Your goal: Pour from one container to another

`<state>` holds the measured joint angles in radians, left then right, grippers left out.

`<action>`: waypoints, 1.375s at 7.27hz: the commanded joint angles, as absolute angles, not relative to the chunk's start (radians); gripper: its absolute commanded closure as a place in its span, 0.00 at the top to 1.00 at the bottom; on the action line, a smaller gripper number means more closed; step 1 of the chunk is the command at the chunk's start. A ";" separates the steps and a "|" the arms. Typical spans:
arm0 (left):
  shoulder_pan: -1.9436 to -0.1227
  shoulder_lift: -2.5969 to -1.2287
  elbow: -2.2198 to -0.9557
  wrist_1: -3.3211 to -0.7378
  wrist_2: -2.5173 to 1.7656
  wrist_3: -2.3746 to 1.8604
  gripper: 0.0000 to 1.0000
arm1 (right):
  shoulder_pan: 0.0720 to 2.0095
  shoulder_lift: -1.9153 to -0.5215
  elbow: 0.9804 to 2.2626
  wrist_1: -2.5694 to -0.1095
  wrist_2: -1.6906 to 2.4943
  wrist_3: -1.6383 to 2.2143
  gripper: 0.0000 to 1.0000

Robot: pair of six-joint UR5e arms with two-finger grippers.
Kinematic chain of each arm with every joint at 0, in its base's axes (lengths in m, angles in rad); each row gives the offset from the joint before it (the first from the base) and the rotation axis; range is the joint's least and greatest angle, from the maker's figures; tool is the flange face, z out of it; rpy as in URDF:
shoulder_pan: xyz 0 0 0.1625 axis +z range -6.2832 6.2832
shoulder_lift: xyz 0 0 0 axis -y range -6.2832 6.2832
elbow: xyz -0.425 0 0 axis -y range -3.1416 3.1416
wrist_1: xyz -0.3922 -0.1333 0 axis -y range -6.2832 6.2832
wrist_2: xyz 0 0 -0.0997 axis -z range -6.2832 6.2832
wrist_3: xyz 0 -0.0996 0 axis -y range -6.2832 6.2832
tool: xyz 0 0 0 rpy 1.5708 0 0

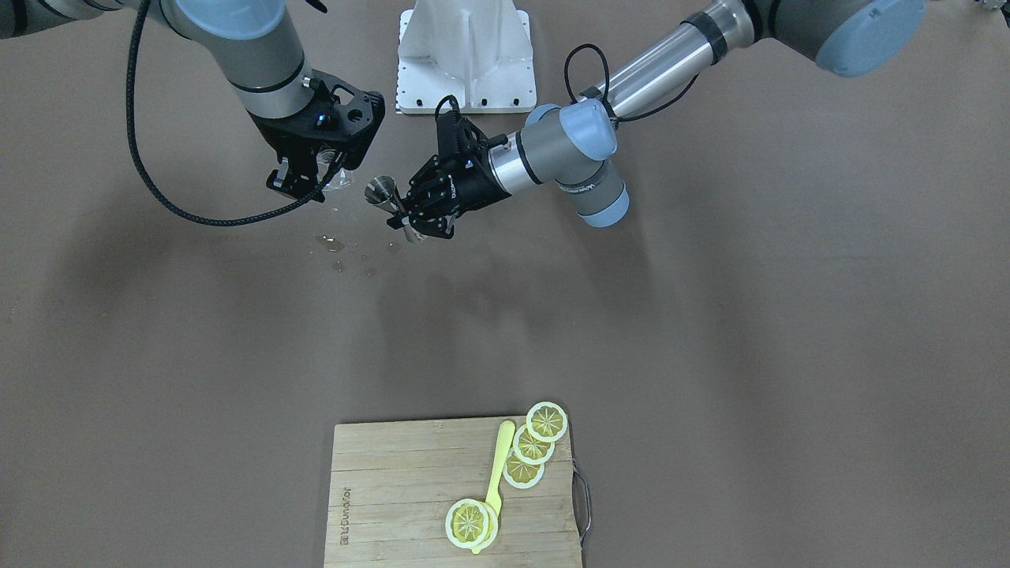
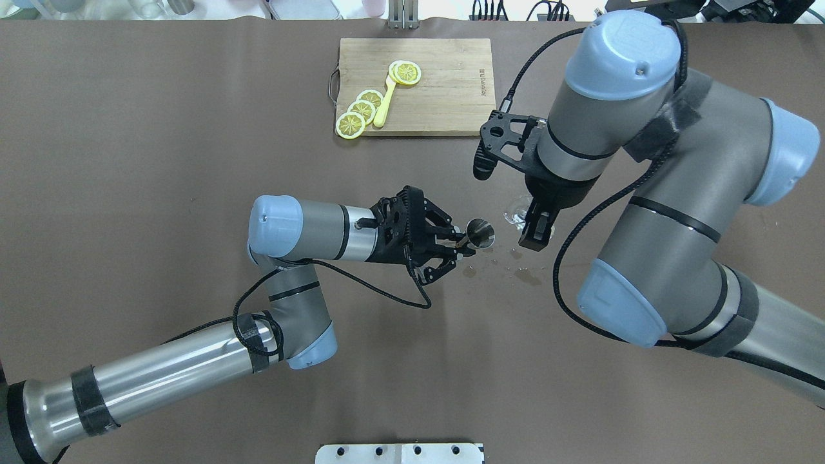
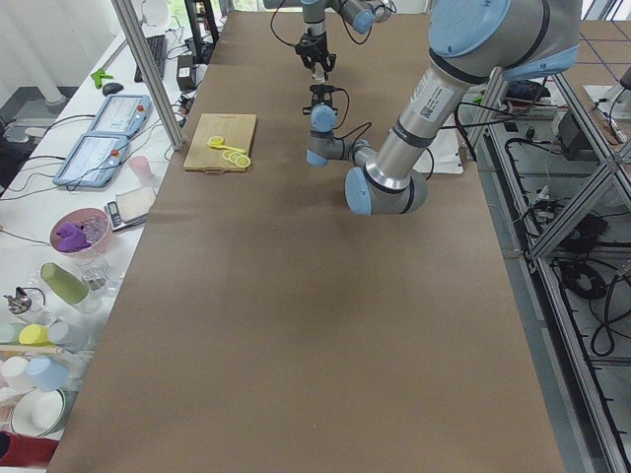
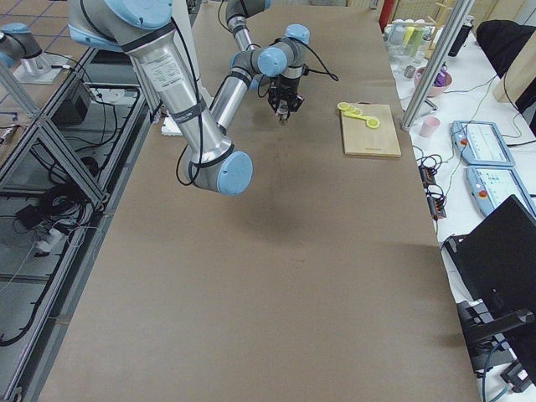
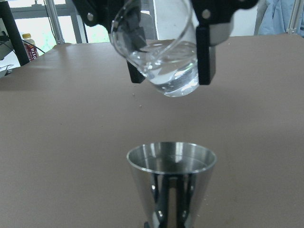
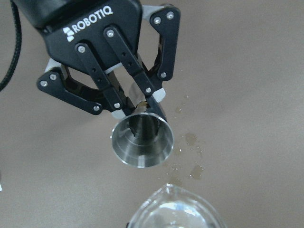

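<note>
Left wrist-mounted view: the right gripper point(image 5: 170, 61) is clamped on a clear glass cup point(image 5: 166, 80) of water, tipped just above the steel jigger point(image 5: 171, 173). The left gripper point(image 2: 459, 247) pinches the jigger's narrow middle. The glass looks slippery and breakable, so squeeze its sides gently. Wet drops point(image 6: 192, 140) dot the table point(image 2: 193, 161).

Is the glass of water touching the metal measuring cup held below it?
Apart. The left wrist view shows the glass tilted above the metal cup, with bare table visible in the gap between them.
</note>
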<state>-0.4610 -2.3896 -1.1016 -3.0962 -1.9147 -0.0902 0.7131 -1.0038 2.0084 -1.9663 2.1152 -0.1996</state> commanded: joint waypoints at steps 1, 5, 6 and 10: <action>-0.463 -2.393 -1.111 -3.123 -1.914 -0.106 0.00 | 0.751 -1.128 2.077 -1.861 2.118 -0.201 0.00; -0.495 -2.366 -1.179 -3.143 -1.910 -0.115 0.00 | 0.851 -1.469 2.092 -1.429 2.150 -0.204 0.00; -0.502 -2.343 -1.212 -3.143 -1.896 -0.127 0.00 | 0.874 -1.530 2.083 -1.320 2.158 -0.203 0.00; -0.548 -2.200 -1.334 -3.157 -1.881 -0.127 0.00 | 0.978 -1.693 1.995 -0.993 2.163 -0.195 0.00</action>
